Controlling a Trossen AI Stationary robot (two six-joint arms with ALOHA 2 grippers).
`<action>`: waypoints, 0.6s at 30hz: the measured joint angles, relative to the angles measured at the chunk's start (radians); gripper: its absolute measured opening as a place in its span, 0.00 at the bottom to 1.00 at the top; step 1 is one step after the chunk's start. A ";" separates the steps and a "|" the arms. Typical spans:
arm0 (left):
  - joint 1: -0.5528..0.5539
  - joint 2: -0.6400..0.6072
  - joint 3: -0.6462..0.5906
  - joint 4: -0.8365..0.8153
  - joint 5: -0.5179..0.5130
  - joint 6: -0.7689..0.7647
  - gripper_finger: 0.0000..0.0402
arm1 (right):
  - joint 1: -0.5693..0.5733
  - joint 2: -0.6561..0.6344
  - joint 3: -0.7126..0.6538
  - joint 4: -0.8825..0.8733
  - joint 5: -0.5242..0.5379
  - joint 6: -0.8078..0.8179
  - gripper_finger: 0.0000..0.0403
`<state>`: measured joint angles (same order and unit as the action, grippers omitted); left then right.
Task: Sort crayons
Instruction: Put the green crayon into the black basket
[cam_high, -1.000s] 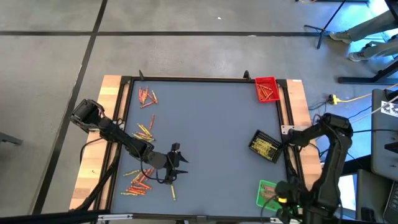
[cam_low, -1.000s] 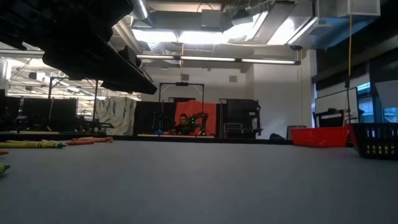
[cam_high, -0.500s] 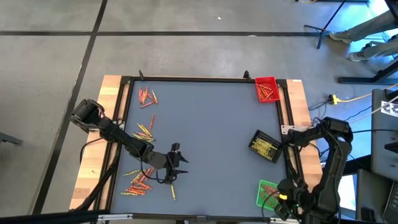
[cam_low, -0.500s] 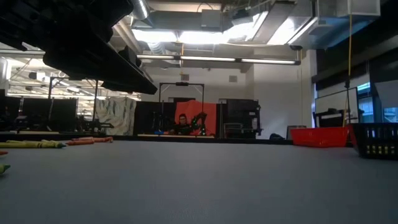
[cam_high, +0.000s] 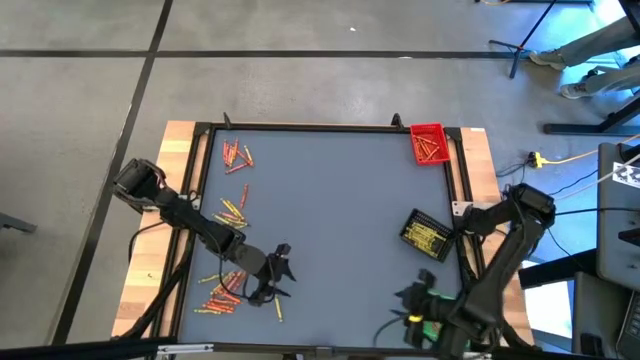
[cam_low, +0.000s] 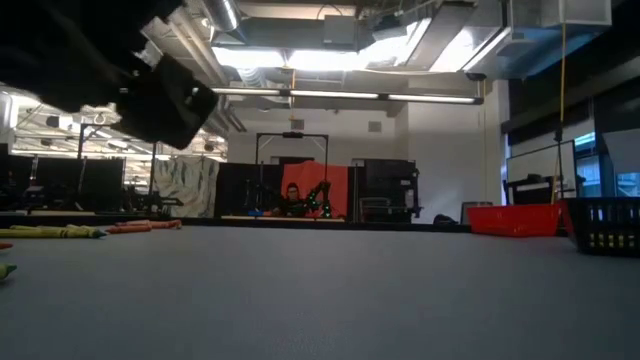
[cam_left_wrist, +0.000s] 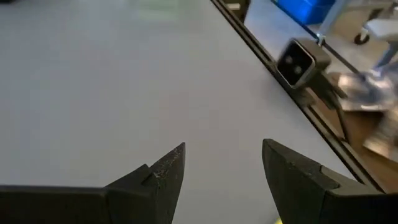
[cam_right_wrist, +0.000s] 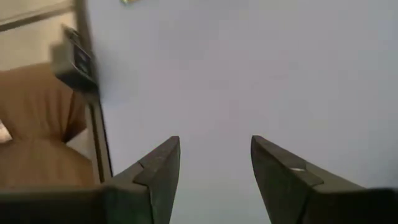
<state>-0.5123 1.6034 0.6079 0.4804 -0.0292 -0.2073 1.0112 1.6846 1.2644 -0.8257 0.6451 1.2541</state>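
Crayons lie loose on the grey table's left side: a far group (cam_high: 237, 155), a middle group (cam_high: 233, 210), a near heap (cam_high: 220, 290) and a single one (cam_high: 278, 312). More lie in the red tray (cam_high: 428, 143) and the black tray (cam_high: 425, 235). My left gripper (cam_high: 287, 270) hovers open just right of the near heap, with nothing between its fingers (cam_left_wrist: 224, 162). My right gripper (cam_high: 402, 297) is open over bare table beside the green tray (cam_high: 428, 299), with nothing between its fingers (cam_right_wrist: 216, 152). Its arm hides most of that tray.
A raised black frame and wooden side strips (cam_high: 150, 250) border the table. The table's middle (cam_high: 340, 220) is bare grey surface. In the low view the red tray (cam_low: 515, 220) and the black tray (cam_low: 605, 225) stand at the right, and crayons (cam_low: 50, 232) lie at the left.
My right arm has swung from above the green tray toward the table's left, and its gripper now reaches over bare table near the front edge. My left gripper has shifted a little toward the near edge, closer to the single crayon. No crayon has moved.
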 joint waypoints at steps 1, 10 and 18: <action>-0.010 0.000 0.000 -0.001 -0.001 0.000 0.49 | -0.024 0.007 0.000 0.052 0.008 -0.077 0.47; -0.091 0.000 0.000 -0.111 0.006 -0.001 0.49 | -0.231 0.165 0.000 0.502 -0.152 -0.632 0.46; -0.138 0.001 0.000 -0.254 -0.039 0.016 0.49 | -0.315 0.255 0.000 0.658 -0.220 -0.784 0.46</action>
<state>-0.6505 1.6043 0.6079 0.2267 -0.0686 -0.1918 0.6964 1.9393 1.2644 -0.1680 0.4254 0.4696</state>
